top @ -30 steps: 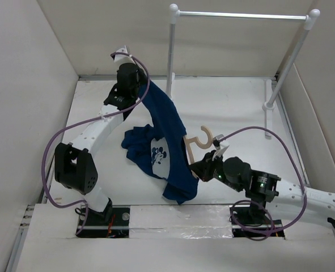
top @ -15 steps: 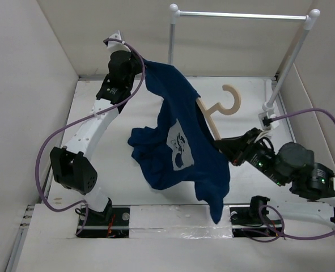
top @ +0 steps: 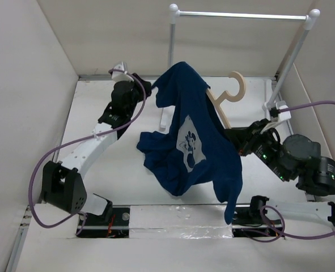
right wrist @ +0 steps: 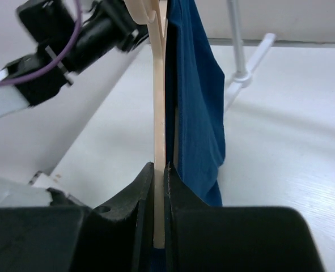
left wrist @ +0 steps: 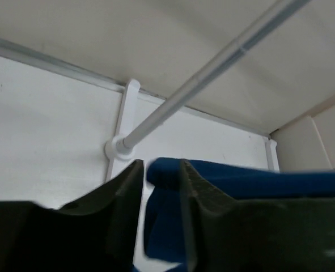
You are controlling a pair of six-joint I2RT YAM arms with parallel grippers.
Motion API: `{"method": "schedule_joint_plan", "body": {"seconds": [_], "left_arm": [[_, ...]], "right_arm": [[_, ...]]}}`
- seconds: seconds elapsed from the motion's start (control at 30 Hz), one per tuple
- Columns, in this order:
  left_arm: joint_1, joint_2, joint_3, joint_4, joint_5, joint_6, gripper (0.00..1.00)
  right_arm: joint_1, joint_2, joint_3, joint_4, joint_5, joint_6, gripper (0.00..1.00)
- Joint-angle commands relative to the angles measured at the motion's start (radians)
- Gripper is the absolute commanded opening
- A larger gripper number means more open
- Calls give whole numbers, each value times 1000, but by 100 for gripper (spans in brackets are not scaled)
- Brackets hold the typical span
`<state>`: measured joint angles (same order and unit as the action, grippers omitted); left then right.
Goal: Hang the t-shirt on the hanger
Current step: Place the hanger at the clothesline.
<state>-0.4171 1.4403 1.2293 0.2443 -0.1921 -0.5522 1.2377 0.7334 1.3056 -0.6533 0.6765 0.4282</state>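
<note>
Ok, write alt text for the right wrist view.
The right arm's fingers pinch a thin pale hanger, edge-on, rising up the centre. A navy t-shirt hangs against it; the left arm shows top left, a white rack post top right.

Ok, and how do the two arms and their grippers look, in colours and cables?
The left arm and the right arm have white links with black joint housings. A purple cable loops along each one. The right arm shows small green lights. The left gripper and the right gripper each have two dark fingers.
</note>
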Motion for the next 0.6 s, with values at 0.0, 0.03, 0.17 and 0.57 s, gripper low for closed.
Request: {"method": "schedule_joint_plan", "body": {"seconds": [0.0, 0.03, 0.17, 0.57], "left_arm": [[-11, -153, -173, 147, 40, -69, 31], [-40, -229, -218, 189, 30, -69, 33], [-78, -392, -399, 240, 51, -84, 36], [-78, -593, -815, 381, 368, -103, 0]], "right_arm": [[-67, 50, 63, 15, 75, -42, 0], [-137, 79, 70, 17, 58, -48, 0], [-368, 171, 99, 69, -105, -97, 0], [-917, 492, 435, 89, -281, -92, 0]]}}
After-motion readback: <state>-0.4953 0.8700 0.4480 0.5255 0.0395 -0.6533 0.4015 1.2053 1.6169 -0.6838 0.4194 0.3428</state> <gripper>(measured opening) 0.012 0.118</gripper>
